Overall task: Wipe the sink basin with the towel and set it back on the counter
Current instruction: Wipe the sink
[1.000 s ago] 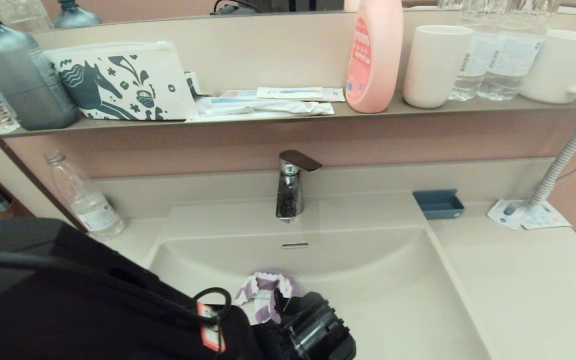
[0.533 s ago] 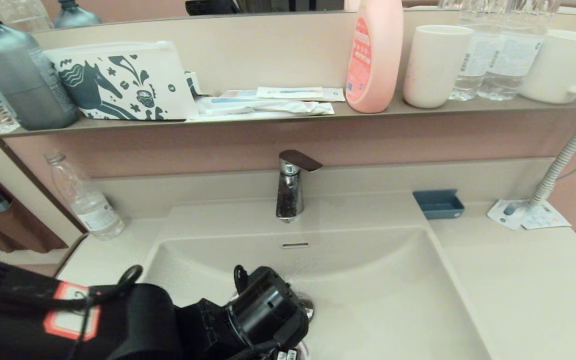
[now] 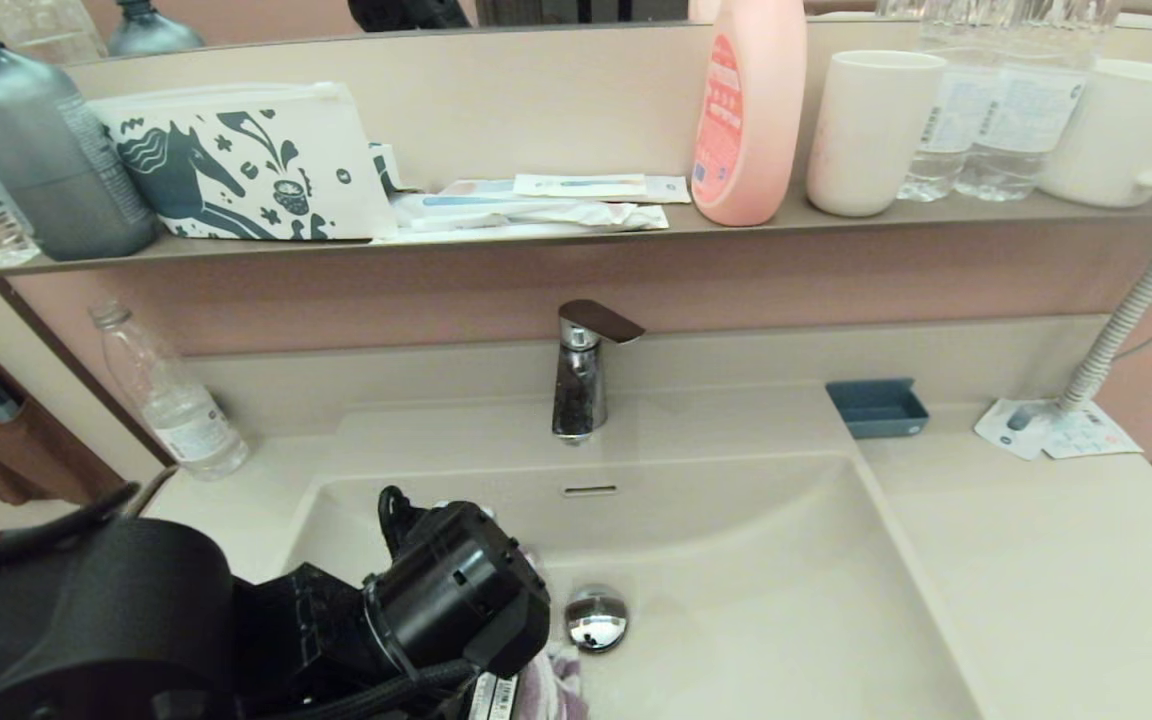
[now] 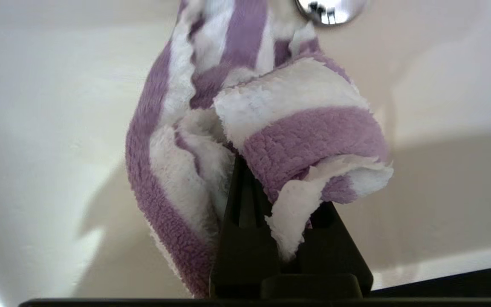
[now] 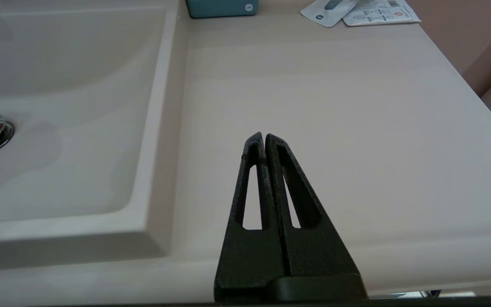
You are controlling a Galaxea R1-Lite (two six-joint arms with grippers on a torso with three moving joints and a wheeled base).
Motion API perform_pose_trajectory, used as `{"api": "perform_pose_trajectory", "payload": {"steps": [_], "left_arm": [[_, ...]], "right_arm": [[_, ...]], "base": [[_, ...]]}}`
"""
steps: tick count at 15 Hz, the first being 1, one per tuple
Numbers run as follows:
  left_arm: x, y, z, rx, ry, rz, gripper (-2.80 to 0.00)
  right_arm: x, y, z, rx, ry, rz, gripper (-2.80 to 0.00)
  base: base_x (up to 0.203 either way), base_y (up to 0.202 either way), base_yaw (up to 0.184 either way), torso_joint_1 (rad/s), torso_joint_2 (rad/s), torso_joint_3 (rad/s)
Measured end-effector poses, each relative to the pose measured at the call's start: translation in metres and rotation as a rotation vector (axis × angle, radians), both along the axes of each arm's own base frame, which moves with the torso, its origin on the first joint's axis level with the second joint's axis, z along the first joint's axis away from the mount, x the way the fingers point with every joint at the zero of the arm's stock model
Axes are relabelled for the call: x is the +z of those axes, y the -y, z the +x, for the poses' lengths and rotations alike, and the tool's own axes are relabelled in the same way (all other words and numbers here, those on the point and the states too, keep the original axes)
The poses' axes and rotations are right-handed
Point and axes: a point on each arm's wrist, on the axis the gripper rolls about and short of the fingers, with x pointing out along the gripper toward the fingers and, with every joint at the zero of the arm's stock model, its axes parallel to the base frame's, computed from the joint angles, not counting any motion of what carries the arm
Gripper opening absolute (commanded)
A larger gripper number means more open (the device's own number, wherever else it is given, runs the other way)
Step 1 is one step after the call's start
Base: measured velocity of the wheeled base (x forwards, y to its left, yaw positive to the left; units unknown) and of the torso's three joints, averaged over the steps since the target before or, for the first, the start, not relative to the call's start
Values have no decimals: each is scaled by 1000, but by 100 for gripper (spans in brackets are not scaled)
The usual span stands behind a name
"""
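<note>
My left gripper (image 4: pixel 273 192) is down inside the sink basin (image 3: pixel 756 560) and shut on the purple and white striped towel (image 4: pixel 271 115). The cloth bunches over its fingers and drapes onto the basin floor beside the chrome drain plug (image 3: pixel 596 617). In the head view the black left wrist hides the fingers, and only a scrap of towel (image 3: pixel 548 692) shows below it. My right gripper (image 5: pixel 264 135) is shut and empty. It hovers over the counter (image 5: pixel 335 106) to the right of the basin and stays out of the head view.
A chrome faucet (image 3: pixel 581 375) stands behind the basin, above the overflow slot (image 3: pixel 590 491). A blue dish (image 3: pixel 876 408) and paper packets (image 3: pixel 1051 430) lie on the counter at back right. A clear bottle (image 3: pixel 176 405) stands at back left. The shelf (image 3: pixel 536 240) above bears bottles, cups and a pouch.
My left arm has risen and moved leftward with the towel, uncovering the drain plug. The towel, visible ahead of the gripper a second ago, now lies mostly under the wrist.
</note>
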Motion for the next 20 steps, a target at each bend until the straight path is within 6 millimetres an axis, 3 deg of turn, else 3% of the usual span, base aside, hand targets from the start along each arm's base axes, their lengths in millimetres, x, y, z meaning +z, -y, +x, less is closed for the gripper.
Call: {"api": "perform_pose_trajectory", "payload": {"steps": [3,6,9,13,20], "left_arm": [[18,-12,-2,24,60,-70,-280],[31,-17,9,70,178,-204,-280],[25,-21,23,25,314,-254,-280],[0,-34,38,-149,460,-290,-280],[6,-97,86,-319,676,-190,-280]], "right_arm": [[0,0,0,0,0,0,-280],[0,0,0,0,0,0,-280],[0,0,0,0,0,0,-280],[0,0,0,0,0,0,-280],[0,0,0,0,0,0,-280]], "base": [[0,0,0,0,0,0],[0,0,0,0,0,0],[0,0,0,0,0,0],[0,0,0,0,0,0],[0,0,0,0,0,0]]}}
